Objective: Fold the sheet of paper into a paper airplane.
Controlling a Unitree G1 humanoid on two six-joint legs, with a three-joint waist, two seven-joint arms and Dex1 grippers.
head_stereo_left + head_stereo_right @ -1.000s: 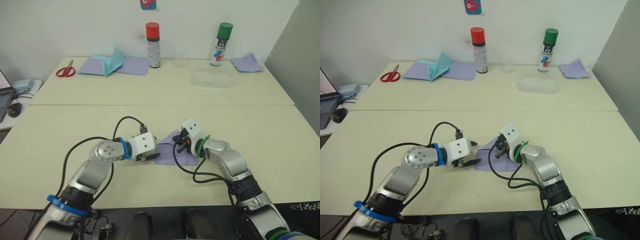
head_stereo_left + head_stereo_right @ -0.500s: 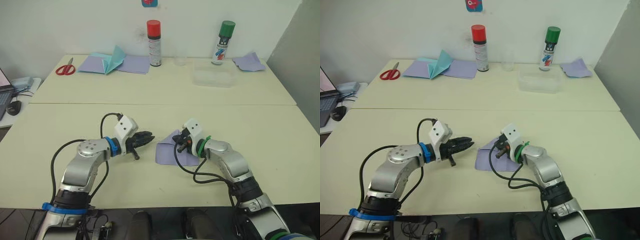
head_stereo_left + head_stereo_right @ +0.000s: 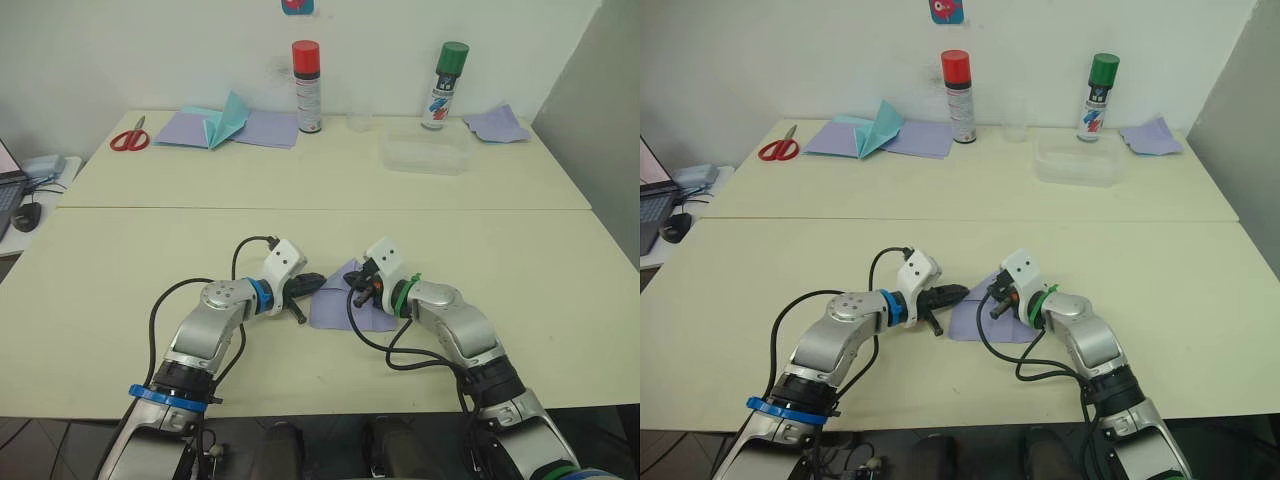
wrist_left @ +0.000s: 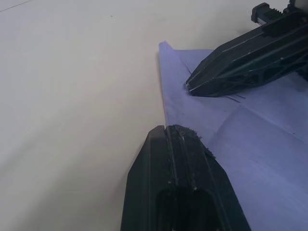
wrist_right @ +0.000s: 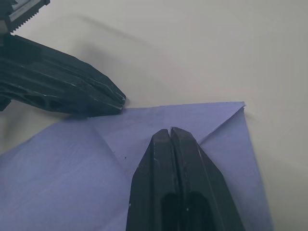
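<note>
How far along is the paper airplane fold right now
Early stage. Done: the sheet of paper lies flat on the table with one corner folded in and faint creases. In hand: both grippers are shut, the left gripper touching the sheet's left edge, the right gripper pressing on top near the fold. Left: the remaining folds; no pointed airplane shape yet.

The sheet of paper [image 3: 340, 305] lay flat on the bench [image 3: 120, 260] at lower centre of the frame, between the left tool [image 3: 312, 283] at its left edge and the right tool [image 3: 352, 279] on its upper part. Scissors [image 3: 130, 141] lay at upper left, two cans [image 3: 306, 88] along the back, and a tray [image 3: 424, 157] before the right can.
</note>
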